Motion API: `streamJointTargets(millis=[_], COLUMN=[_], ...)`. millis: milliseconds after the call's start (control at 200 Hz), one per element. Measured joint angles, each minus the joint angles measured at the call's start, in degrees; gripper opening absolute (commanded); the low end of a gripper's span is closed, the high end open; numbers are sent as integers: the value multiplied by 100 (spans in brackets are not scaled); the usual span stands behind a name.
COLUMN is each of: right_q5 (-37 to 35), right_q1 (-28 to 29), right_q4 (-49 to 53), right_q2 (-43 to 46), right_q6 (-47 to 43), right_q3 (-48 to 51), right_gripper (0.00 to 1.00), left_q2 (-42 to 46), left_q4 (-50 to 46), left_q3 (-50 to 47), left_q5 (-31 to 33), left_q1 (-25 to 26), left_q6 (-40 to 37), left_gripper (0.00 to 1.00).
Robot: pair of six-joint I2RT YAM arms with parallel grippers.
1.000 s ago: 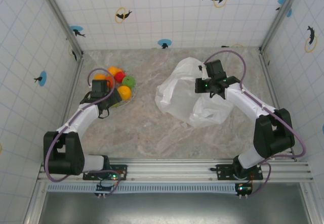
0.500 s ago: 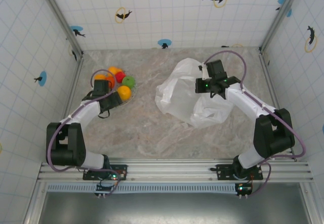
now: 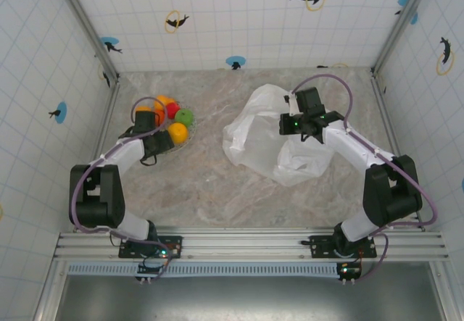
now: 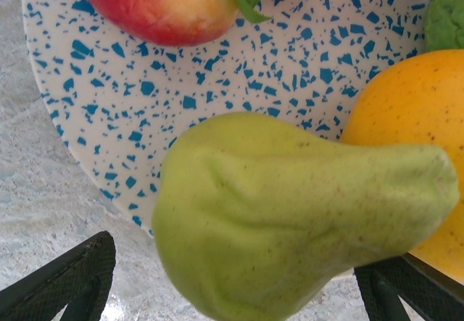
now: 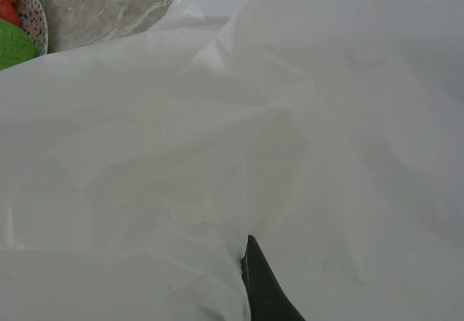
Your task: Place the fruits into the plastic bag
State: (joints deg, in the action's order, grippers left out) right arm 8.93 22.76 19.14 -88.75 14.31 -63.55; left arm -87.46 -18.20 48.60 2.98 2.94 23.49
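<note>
The yellow-green pear (image 4: 290,212) lies on its side at the near rim of the speckled plate (image 4: 254,74). My left gripper (image 4: 235,281) is open, its black fingers (image 4: 69,277) standing wide on either side of the pear without touching it. A red apple (image 4: 156,2) and a yellow-orange fruit (image 4: 413,118) lie beside it. From above, the left gripper (image 3: 156,143) hangs over the plate's near side, with a green apple (image 3: 185,116), a red fruit (image 3: 172,109) and orange fruits (image 3: 163,102) behind. My right gripper (image 3: 299,124) is shut on the plastic bag (image 3: 268,143), one finger (image 5: 264,285) showing under the film.
The plate (image 3: 185,139) sits at the back left of the marble table, close to the left wall post. The bag (image 5: 254,118) spreads over the table's middle right. In the right wrist view, the plate's rim (image 5: 32,20) and the green apple (image 5: 11,46) peek out at top left.
My left arm has reached further toward the plate, bringing its gripper down around the pear. The right arm and the bag have stayed put.
</note>
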Motion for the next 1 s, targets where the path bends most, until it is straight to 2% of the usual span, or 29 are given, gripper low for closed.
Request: streamJointTargets(millis=[470,1001], right_q5=[37,85], right_q1=[-2,0], right_q4=[-46,-127], right_q2=[0,0], right_q6=[2,24], right_q3=[44,181], right_gripper=[0,0], left_q2=[-398,-595], left_q4=[-61,-39], left_q3=[271,310], left_q5=[-87,-369], left_q1=[-13,-216], left_q6=[-192,-271], left_gripper=[83,70])
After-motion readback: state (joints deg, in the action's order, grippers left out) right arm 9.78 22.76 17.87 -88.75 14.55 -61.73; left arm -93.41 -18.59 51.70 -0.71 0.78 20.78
